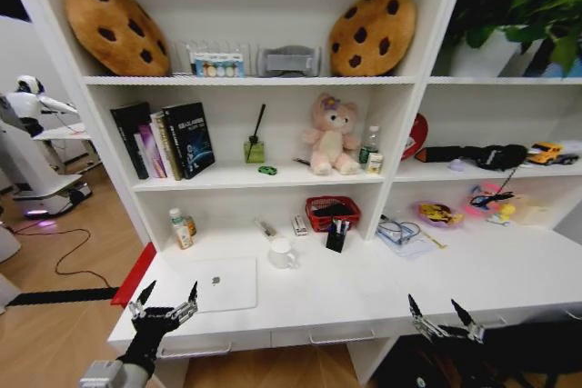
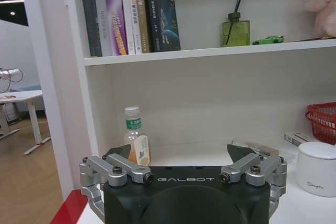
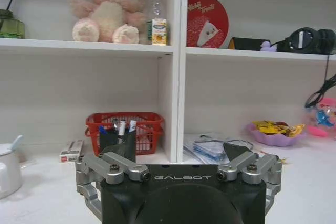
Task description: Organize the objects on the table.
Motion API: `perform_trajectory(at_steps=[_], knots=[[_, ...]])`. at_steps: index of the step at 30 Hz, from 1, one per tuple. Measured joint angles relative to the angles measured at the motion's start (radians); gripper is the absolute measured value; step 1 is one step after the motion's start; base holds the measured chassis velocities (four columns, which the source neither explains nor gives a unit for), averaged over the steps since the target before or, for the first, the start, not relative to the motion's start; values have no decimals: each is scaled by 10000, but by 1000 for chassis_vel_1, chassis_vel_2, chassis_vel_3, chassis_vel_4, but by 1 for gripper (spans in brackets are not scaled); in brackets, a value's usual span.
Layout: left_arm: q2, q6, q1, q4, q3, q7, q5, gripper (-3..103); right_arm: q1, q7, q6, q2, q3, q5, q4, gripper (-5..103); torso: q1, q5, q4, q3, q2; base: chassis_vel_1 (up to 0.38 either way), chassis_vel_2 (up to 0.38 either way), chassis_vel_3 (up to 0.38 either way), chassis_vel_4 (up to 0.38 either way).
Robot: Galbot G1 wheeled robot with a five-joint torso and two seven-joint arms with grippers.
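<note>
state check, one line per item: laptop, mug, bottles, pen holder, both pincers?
laptop: lid closed, flat on the table
white mug: upright
bottle by the left wall: upright, capped
bottle beside the plush bear: upright, capped
pen holder: upright, pens in it
left pincer: open, holding nothing
right pincer: open, holding nothing

table (image 1: pixel 473 270): smooth matt white | laptop (image 1: pixel 223 283): matt silver metal | left pincer (image 2: pixel 184 169): brushed metal fingers
</note>
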Motion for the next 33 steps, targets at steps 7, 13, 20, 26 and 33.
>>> perform_trajectory(at_steps=[7, 13, 20, 26, 33], knots=[[-4, 1, -1, 0, 7, 0, 0, 100, 4, 1, 0, -5, 3, 0, -1, 100, 8, 9, 2, 6, -6, -9, 13, 19, -5], [-4, 1, 0, 0, 8, 1, 0, 100, 3, 2, 0, -4, 4, 0, -1, 100, 4, 0, 3, 3, -4, 74, 41, -48, -47], [0, 0, 0, 1, 0, 0, 0, 100, 3, 1, 0, 0, 0, 0, 0, 100, 3, -10, 1, 1, -2, 162, 165, -189, -143], [-1, 1, 0, 0, 0, 1, 0, 100, 3, 0, 0, -2, 0, 0, 0, 100, 4, 1, 4, 4, -3, 25, 3, -32, -11], [-3, 1, 0, 0, 5, 0, 0, 100, 3, 1, 0, -4, 1, 0, -1, 100, 8, 4, 3, 5, -6, -19, -71, 16, 69]])
